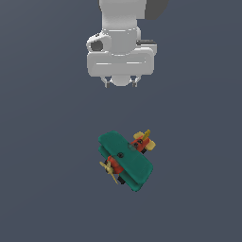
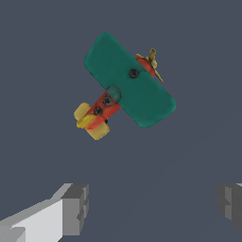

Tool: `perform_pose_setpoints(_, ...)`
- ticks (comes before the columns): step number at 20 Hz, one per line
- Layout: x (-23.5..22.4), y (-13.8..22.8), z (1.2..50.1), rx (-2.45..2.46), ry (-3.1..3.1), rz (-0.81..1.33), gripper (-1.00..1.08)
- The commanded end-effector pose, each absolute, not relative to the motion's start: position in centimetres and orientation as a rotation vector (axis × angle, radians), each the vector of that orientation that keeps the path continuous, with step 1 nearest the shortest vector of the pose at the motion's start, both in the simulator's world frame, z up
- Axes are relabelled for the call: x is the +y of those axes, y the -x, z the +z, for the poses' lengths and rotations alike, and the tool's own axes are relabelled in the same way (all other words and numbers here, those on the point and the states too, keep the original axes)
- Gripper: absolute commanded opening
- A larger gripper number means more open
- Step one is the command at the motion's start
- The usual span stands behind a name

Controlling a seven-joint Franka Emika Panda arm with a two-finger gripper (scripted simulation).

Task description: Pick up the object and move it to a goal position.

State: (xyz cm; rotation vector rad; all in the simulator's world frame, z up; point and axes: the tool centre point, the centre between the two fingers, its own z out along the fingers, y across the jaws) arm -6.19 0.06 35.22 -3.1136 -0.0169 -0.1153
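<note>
Item: toy biplane (image 1: 125, 159), resting on the tabletop (image 1: 42, 142) at 6 o'clock from the gripper (image 1: 121, 83), well apart. Gripper: jaws spread wide, empty. Handling (judged): light, rigid, propeller fragile; best pinched across the red body behind the wings.

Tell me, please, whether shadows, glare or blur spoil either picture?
Exterior view: flat, even light, no cast shadow under the toy biplane, gripper sharp. Wrist view: equally sharp, no glare on the teal wing; the fingers are cropped by the frame.
</note>
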Motion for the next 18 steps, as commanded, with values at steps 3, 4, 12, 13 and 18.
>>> perform_pose_setpoints(3, 0.2, 6.2, 35.2, -0.021, 3.114, -0.115, 0.28)
perform_pose_setpoints(4, 0.4, 6.2, 35.1, -0.026, 3.114, -0.114, 0.28)
perform_pose_setpoints(12, 1.6, 6.0, 35.4, -0.063, 3.115, -0.132, 0.28)
perform_pose_setpoints(13, 1.6, 6.0, 35.5, -0.063, 3.116, -0.137, 0.28)
perform_pose_setpoints(18, 1.2, 5.9, 36.8, -0.063, 3.117, -0.182, 0.28)
